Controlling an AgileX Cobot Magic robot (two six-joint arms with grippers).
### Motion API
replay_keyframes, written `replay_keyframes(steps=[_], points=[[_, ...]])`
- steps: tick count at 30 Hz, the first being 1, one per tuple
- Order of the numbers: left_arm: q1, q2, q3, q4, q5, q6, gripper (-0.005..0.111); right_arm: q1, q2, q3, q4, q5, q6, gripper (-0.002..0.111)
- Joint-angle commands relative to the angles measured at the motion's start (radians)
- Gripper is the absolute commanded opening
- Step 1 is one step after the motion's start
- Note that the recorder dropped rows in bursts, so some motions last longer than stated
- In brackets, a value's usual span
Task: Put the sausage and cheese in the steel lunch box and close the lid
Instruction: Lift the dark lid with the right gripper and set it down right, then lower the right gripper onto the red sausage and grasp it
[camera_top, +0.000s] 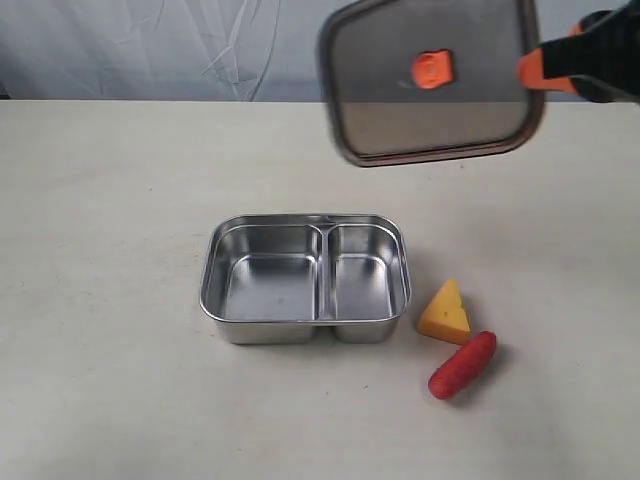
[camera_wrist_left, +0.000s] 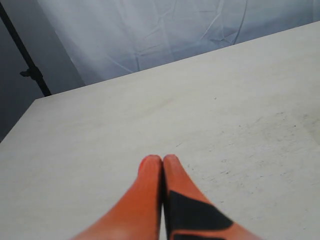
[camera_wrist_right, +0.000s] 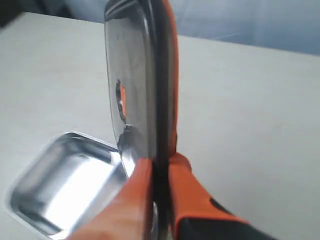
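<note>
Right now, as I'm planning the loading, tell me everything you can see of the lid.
The lid is a dark, translucent rounded rectangle with an orange valve tab at centre and an orange seal along its rim. It hangs tilted in the air, clear of the steel lunch box, one edge pinched by the right gripper.
</note>
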Motion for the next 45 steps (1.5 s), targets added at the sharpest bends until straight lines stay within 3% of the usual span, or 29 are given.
replay_keyframes(steps=[1,7,10,12,16,20,32,36,40,42,45], points=[[-0.004,-0.005,-0.001,-0.002,-0.006,-0.007,0.000,0.007,-0.119,0.006,-0.503,-0.042,0.187,-0.001],[-0.004,-0.005,-0.001,-0.002,-0.006,-0.007,0.000,0.078,-0.189,0.091,-0.925,0.055,0.227,-0.001],[-0.004,-0.005,-0.001,-0.002,-0.006,-0.007,0.000,0.180,-0.221,0.211,-1.307,0.195,0.415,-0.001],[-0.004,-0.005,-0.001,-0.002,-0.006,-0.007,0.000,0.249,-0.261,0.276,-1.374,0.283,0.420,-0.001],[-0.004,-0.005,-0.001,-0.002,-0.006,-0.007,0.000,0.349,-0.312,0.416,-1.246,0.367,0.414,-0.001],[-0.004,-0.005,-0.001,-0.002,-0.006,-0.007,0.000,0.368,-0.312,0.541,-1.073,0.269,0.334,-0.001],[-0.004,-0.005,-0.001,-0.002,-0.008,-0.007,0.000,0.368,-0.312,0.548,-1.010,0.181,0.336,0.000],[-0.004,-0.005,-0.001,-0.002,-0.008,-0.007,0.000,0.368,-0.312,0.548,-1.010,0.180,0.336,0.019],[-0.004,-0.005,-0.001,-0.002,-0.008,-0.007,0.000,0.368,-0.312,0.545,-1.000,0.186,0.348,0.050],[-0.004,-0.005,-0.001,-0.002,-0.008,-0.007,0.000,0.368,-0.316,0.535,-1.001,0.180,0.391,0.057],[-0.004,-0.005,-0.001,-0.002,-0.008,-0.007,0.000,0.368,-0.335,0.472,-0.979,0.180,0.479,0.057]])
